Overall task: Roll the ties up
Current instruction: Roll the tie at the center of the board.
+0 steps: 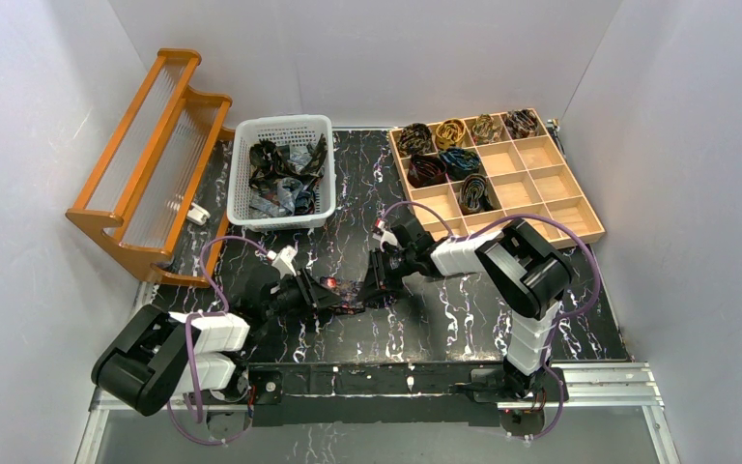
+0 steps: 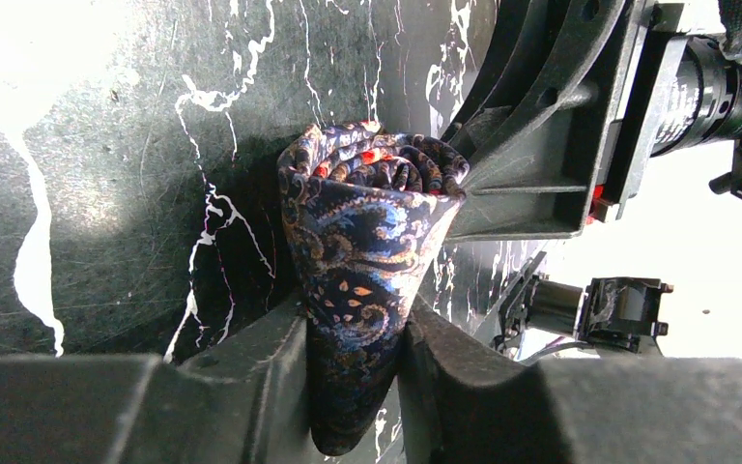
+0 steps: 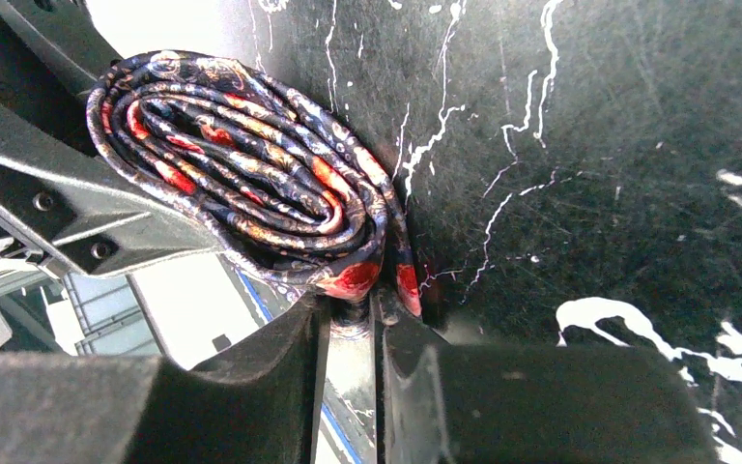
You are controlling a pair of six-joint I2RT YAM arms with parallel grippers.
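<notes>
Top external: coiled tie (image 1: 351, 296) on table (image 1: 464, 319), well apart from basket (image 1: 242, 184), tray (image 1: 541, 153).

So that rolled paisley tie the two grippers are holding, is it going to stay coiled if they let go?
Probably not: the rolled tie is soft layered fabric, loosely wound, so it would likely slacken. It looks light and floppy; the left gripper dents it where it pinches. Set on the table, the flattened oval coil seems unlikely to roll.
</notes>
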